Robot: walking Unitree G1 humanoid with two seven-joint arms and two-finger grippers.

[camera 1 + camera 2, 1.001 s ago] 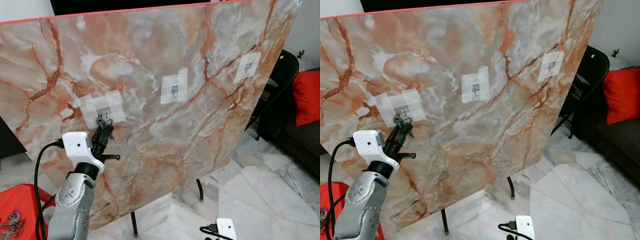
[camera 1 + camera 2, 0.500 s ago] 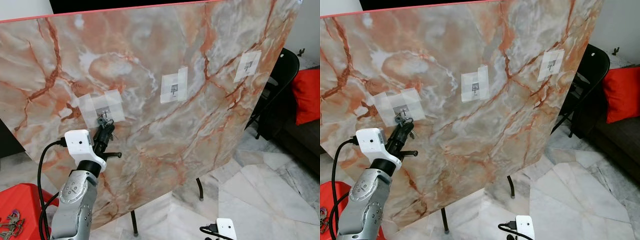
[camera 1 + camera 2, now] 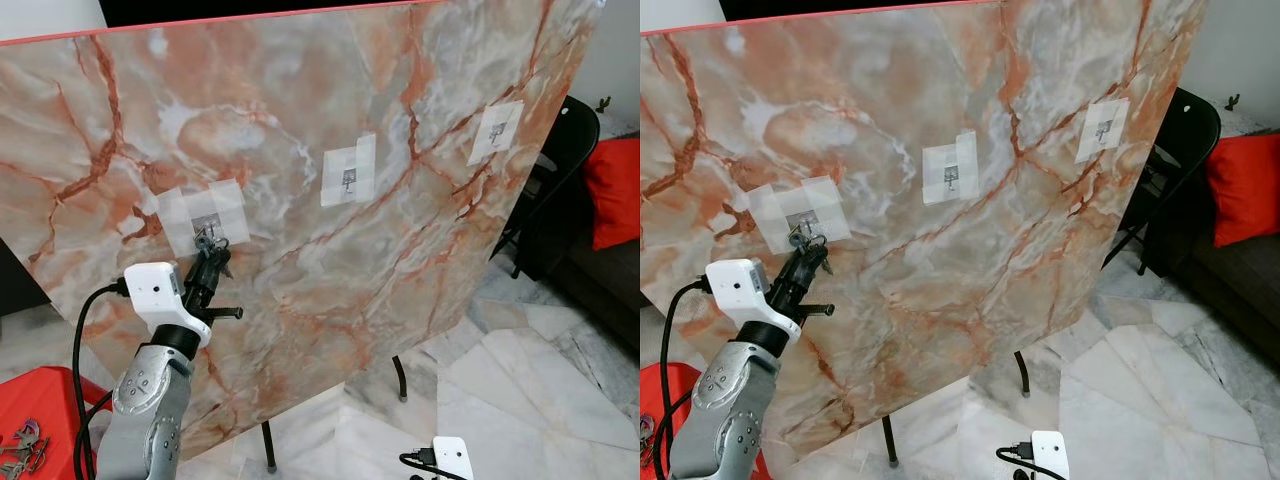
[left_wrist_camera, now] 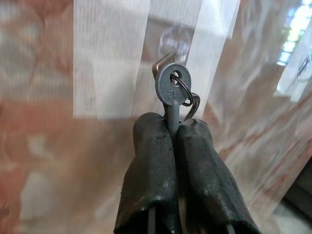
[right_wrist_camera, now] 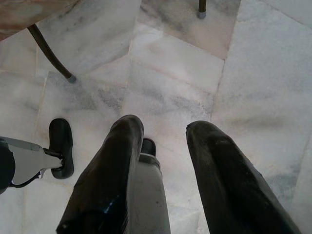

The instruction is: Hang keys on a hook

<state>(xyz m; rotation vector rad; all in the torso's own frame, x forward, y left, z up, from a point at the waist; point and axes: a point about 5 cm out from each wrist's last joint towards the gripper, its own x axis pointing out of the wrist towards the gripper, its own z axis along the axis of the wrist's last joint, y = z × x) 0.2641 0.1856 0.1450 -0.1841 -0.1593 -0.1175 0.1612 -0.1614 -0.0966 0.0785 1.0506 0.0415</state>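
A bunch of grey keys point(image 4: 172, 88) on a ring is pinched in my left gripper point(image 3: 207, 262), which is shut on a key's blade. The key's round head sits right in front of the small metal hook point(image 4: 162, 62), taped to the marbled board point(image 3: 300, 150) at its left side point(image 3: 207, 226). Whether the ring is over the hook I cannot tell. Two more taped hooks sit at the board's middle point(image 3: 349, 180) and right point(image 3: 495, 134). My right gripper point(image 5: 163, 129) hangs open above the marble floor, holding nothing.
The board stands tilted on thin black legs point(image 3: 266, 448) over a marble floor point(image 3: 520, 380). A black chair point(image 3: 560, 150) and a red cushion point(image 3: 612, 190) stand to the right. More keys point(image 3: 20, 448) lie on a red surface at the lower left.
My left gripper has stayed at the left hook with the keys, shifting only slightly. The board and hooks have not moved.
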